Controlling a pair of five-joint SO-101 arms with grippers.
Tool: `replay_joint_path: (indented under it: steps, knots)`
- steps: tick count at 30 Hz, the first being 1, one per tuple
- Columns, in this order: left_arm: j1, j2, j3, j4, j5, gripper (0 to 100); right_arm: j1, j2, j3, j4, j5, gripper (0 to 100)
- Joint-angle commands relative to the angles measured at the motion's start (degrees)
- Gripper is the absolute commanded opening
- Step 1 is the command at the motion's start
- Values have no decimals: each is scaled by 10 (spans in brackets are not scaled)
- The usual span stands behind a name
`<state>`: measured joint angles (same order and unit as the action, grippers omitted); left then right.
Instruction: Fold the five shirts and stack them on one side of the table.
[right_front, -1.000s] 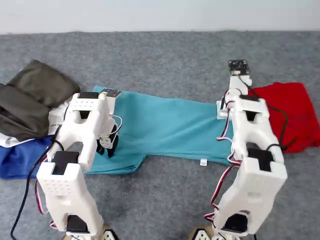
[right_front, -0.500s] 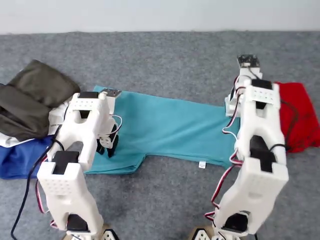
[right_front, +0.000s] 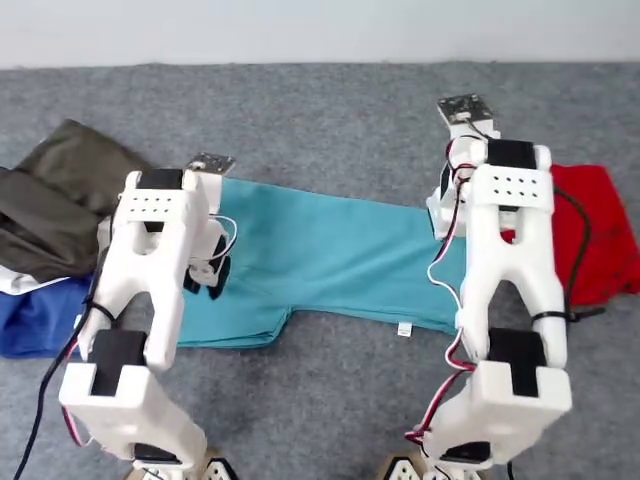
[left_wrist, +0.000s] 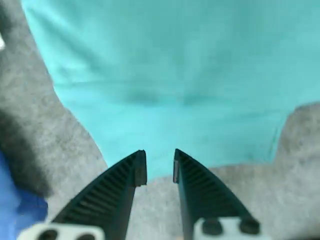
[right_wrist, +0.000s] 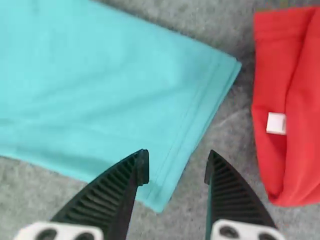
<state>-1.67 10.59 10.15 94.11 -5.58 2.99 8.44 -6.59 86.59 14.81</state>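
Teal shirt (right_front: 330, 255) lies flat and lengthwise across the middle of the grey tabletop (right_front: 330, 110), running from one of my arms to the other. A small white label (right_front: 405, 326) sticks out at its near edge.

My left fingers (left_wrist: 120, 185) hang low over the left end of the teal shirt, right where the cloth stops and the bare tabletop begins. They stand a narrow gap apart with nothing between them; the tips point at the hem and I cannot tell if they touch it.

My right fingers (right_wrist: 117, 185) sit over the opposite end, above the corner of the double-stitched hem. They are partly open and hold nothing.

Just beside that corner, with a strip of tabletop between, is the folded red shirt (right_front: 600, 230), lying at the right side. The right wrist view shows a white tag (right_wrist: 276, 123) on it.

At the left side the other garments are heaped loosely. An olive shirt (right_front: 60, 190) lies crumpled on top at the far end, a bit of white garment (right_front: 15, 282) peeks out under it, and a blue shirt (right_front: 35, 315) lies at the near end of the heap. From the left wrist view the blue shirt is near the teal one, with grey between them.
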Motion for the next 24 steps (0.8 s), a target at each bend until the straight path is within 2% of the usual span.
replay_joint_path:
  steps: [1,6,14,24]
  knots:
    - [-3,-37,38,47,-18,99,-1,-51,-23,31,5,195]
    - [-29,-65,135,9,-57,32,-7,-97,5,46,5,194]
    - [-118,-69,123,39,-132,105,-65,-262,181,-27,8,193]
    - [-120,-68,118,36,-152,109,-84,-435,358,-104,10,193]
